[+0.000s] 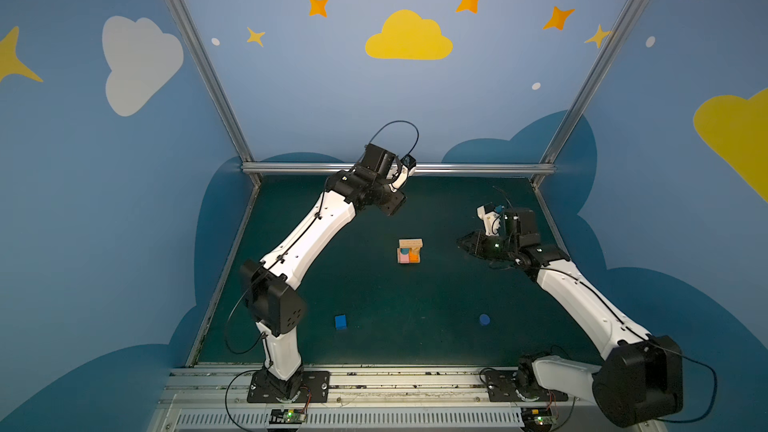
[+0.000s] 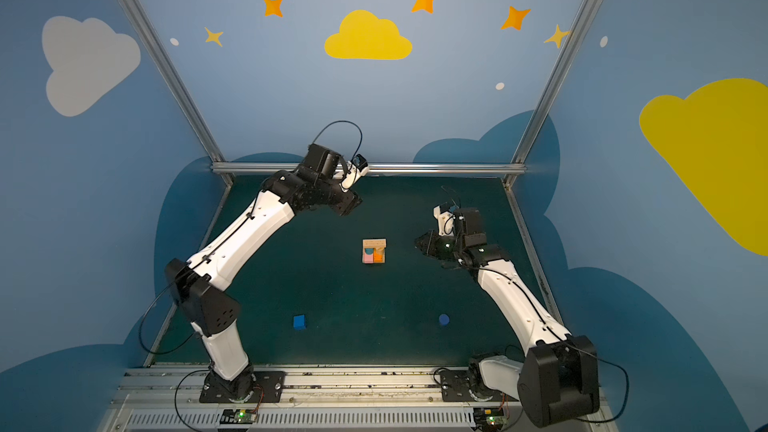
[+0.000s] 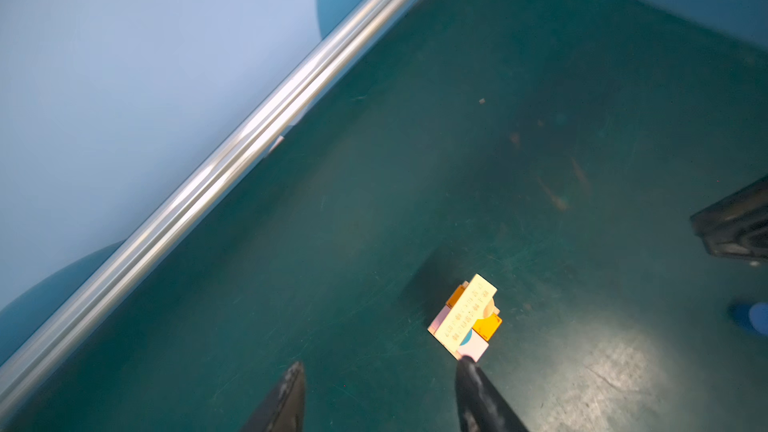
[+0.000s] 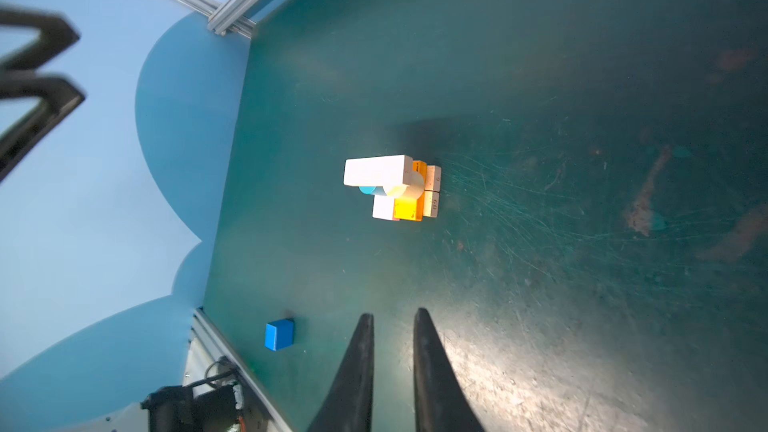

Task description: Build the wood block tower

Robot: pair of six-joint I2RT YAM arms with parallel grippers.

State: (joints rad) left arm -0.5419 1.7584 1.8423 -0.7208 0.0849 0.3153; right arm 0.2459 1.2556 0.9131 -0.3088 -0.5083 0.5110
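Observation:
The wood block tower (image 1: 410, 250) (image 2: 374, 250) stands mid-mat: pink and orange bars on tan bars, teal and tan cylinders above them, and a tan bar (image 4: 376, 170) across the top. A blue cube (image 1: 340, 321) (image 4: 279, 334) lies front left. A dark-blue cylinder (image 1: 484, 319) (image 3: 754, 317) lies front right. My left gripper (image 3: 381, 364) hangs high behind and left of the tower, open and empty. My right gripper (image 4: 394, 312) (image 1: 459, 241) hovers just right of the tower, its fingers a narrow gap apart with nothing between them.
An aluminium rail (image 1: 457, 168) and blue walls close the back and sides of the green mat (image 1: 374, 347). Both arm bases sit on the front rail (image 1: 415, 384). The right gripper's black body (image 3: 731, 222) shows at the edge of the left wrist view.

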